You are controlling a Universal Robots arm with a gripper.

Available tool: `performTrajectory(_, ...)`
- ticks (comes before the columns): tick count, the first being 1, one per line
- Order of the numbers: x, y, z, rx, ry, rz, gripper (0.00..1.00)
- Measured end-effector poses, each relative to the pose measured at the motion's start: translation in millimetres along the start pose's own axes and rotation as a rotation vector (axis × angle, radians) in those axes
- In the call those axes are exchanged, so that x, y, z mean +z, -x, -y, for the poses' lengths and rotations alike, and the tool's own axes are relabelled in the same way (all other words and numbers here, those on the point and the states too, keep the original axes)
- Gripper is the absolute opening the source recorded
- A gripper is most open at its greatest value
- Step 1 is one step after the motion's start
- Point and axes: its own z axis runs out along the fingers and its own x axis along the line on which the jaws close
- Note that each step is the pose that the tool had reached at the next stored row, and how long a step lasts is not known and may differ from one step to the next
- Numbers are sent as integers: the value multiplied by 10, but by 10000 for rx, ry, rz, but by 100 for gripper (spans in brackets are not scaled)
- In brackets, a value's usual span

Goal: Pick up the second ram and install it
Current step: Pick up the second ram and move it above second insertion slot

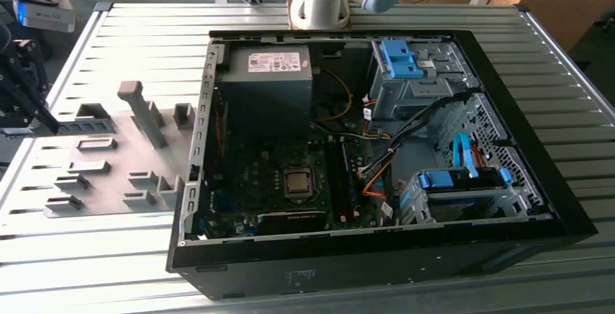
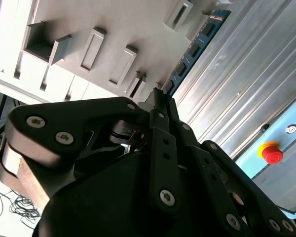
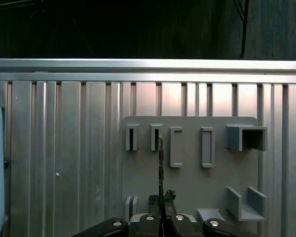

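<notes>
Second ram (image 2: 196,45) is pinched tight by the closed gripper (image 2: 158,97), and it is seen over the grey fixture plate (image 3: 192,183) on the ribbed metal table (image 3: 64,148).

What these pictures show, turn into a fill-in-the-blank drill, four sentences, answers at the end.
1. The end effector is ____ on the second ram.
2. In the first wrist view, the slotted fixture plate behind the ram is ____ in colour.
3. In the exterior view, the computer case lies with its side ____.
4. The drive-bay clips inside the case are ____.
Missing words: shut; grey; open; blue.
</notes>
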Motion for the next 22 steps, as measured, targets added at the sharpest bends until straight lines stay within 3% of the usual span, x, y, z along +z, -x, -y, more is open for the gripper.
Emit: performTrajectory(22, -301, -2, 0, 0, 0, 0, 14)
